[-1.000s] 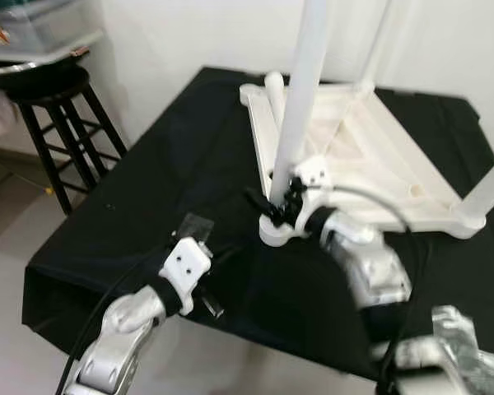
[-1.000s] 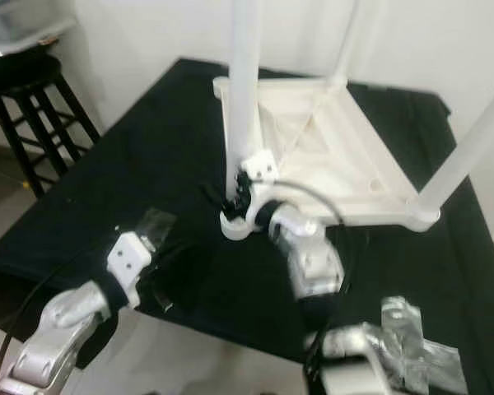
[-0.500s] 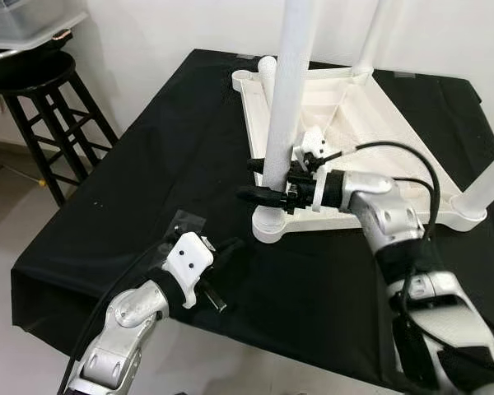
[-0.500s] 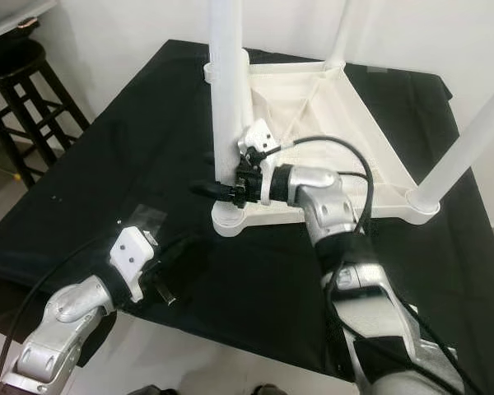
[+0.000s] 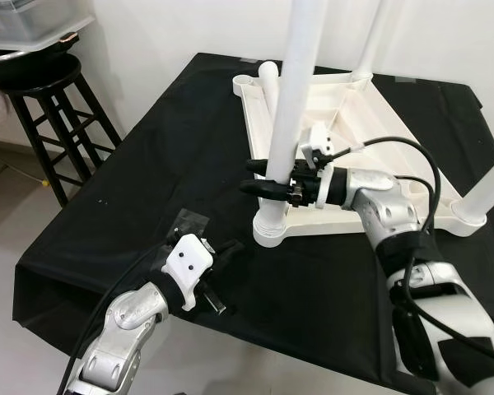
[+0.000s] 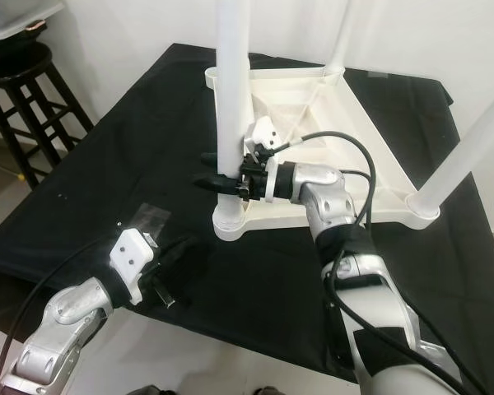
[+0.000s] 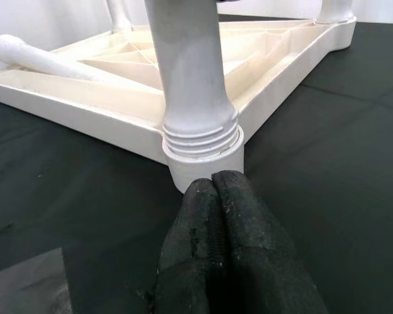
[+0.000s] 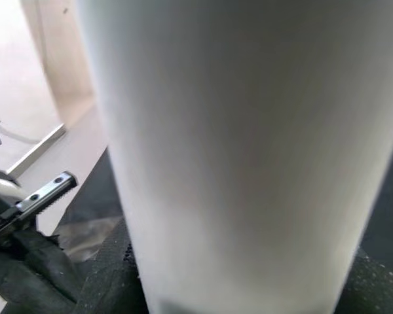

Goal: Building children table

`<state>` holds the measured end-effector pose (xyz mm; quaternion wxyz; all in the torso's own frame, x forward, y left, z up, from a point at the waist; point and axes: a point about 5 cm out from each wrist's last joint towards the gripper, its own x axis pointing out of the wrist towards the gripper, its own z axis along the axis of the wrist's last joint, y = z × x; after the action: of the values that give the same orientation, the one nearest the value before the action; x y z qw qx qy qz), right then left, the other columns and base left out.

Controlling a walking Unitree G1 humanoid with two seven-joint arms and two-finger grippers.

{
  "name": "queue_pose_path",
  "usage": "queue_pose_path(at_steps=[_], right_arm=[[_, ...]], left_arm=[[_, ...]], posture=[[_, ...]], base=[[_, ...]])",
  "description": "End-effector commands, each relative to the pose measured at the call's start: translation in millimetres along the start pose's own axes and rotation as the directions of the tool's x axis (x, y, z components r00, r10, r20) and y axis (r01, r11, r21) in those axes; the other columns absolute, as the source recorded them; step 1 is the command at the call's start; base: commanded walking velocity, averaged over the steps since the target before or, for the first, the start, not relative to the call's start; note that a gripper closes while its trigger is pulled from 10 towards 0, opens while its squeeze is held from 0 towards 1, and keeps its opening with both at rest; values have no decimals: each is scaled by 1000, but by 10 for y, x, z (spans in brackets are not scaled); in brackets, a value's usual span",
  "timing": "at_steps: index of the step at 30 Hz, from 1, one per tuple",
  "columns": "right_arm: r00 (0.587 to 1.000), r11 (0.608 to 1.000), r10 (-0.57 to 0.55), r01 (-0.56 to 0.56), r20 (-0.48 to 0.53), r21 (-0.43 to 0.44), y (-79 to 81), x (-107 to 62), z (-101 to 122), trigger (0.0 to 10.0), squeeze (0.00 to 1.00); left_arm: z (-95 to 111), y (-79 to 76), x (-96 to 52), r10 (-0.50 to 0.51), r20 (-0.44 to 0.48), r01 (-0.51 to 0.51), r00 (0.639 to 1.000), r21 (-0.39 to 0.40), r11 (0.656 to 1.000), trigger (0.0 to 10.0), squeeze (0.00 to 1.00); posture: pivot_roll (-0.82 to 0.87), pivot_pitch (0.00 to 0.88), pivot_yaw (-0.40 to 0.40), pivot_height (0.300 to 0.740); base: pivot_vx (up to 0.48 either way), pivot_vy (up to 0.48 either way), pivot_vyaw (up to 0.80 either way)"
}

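On the black-draped surface (image 5: 148, 156) lies a white plastic children's table top (image 5: 370, 156), turned upside down so its ribbed underside faces up. Three white legs stand upright from its corner sockets: the near leg (image 5: 290, 99) at the corner closest to the robot, another leg (image 5: 375, 37) at the far corner, and a third leg (image 5: 492, 185) at the right corner. A fourth, loose leg (image 5: 270, 82) lies flat inside the frame, near the far-left socket.

The right gripper (image 5: 262, 178) reaches in from the right, across the frame's edge, and its black fingers close around the near leg a little above the socket; in the right wrist view the leg (image 8: 242, 150) sits right up against the camera, with dark finger pads at either side of its lower part. The near leg's threaded collar (image 7: 200, 134) sits in the corner socket (the threads still show above the rim in the left wrist view).

The left gripper (image 5: 222, 251) rests low on the black cloth, just in front of that same corner and apart from it, holding nothing. Its fingers (image 7: 232, 216) are pressed together, tips pointing at the socket. A piece of clear tape (image 5: 191, 222) is stuck to the cloth just beside it.

A black wooden stool (image 5: 53, 107) stands on the floor to the left of the surface.
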<state>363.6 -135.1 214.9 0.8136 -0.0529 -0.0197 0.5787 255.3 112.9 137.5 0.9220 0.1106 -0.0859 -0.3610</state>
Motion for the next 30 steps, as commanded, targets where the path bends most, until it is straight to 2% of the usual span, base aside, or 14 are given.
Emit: queue_pose_path(at_steps=[1,5,7,8,11,17,18,20,21,22,25,26,27,30], right_arm=[[996,997,-58,61,-62,48,39,-96,-236,0,0],[950,953,-293,299,-105,43,94,-176,-439,0,0],[697,691,-699,716,-159,100,260,-202,-699,0,0],[643,632,-738,765,-203,125,467,-164,-808,0,0],[646,653,-746,758,-162,15,686,-75,-763,0,0],[660,659,-727,748,-190,76,501,-82,-779,0,0],[681,682,-706,728,-193,75,501,-46,-771,10000,0],[694,695,-693,715,-192,75,512,-19,-758,10000,0],[772,767,-616,633,-158,105,520,39,-676,10000,698],[923,921,-376,382,-77,81,576,136,-446,10000,1000],[958,957,-285,286,-22,45,634,153,-243,10000,1000],[966,966,-258,258,2,35,624,136,-159,10000,337],[980,981,-196,196,23,-4,606,113,-57,10000,0],[996,993,-94,94,6,-69,571,67,61,10000,0]], left_arm=[[-71,-31,-36,-12,-31,11,999,-19,1000,10000,0],[-80,-22,-46,-15,-33,15,999,-19,1000,10000,0],[-83,-9,-52,-19,-36,18,999,-18,1000,10000,0],[-82,-3,-51,-20,-36,20,999,-18,1000,10000,0],[-89,3,-45,-28,-39,28,999,-15,1000,10000,0],[-92,-2,-20,-55,-41,54,998,-16,998,10000,0],[-90,3,-19,-51,-40,50,998,-15,999,10000,0],[-89,7,-20,-45,-40,45,998,-14,999,10000,0],[-87,10,-19,-38,-38,37,999,-15,999,10000,0],[-84,13,-14,-33,-38,33,999,-17,999,10000,0],[-83,14,-9,-35,-37,34,999,-19,999,10000,0],[-82,13,-5,-36,-36,35,999,-19,999,10000,0],[-81,9,1,-40,-35,39,999,-21,999,10000,0],[-81,2,9,-45,-35,45,998,-22,999,10000,0]], posture=[[67,127,-26,740],[60,120,-24,740],[51,125,-16,740],[52,129,-13,740],[46,121,-2,740],[44,116,-6,740],[44,116,-4,740],[44,116,-4,740],[44,116,-3,740],[46,116,-2,740],[41,114,0,740],[42,114,-2,740],[46,113,-6,740],[48,112,-10,740]], base=[[0,0,0],[0,0,0],[0,0,0],[0,0,0],[0,0,0],[0,0,0],[0,0,0],[0,0,0],[0,0,0],[0,0,0],[0,0,0],[0,0,0],[0,0,0],[0,0,0]])
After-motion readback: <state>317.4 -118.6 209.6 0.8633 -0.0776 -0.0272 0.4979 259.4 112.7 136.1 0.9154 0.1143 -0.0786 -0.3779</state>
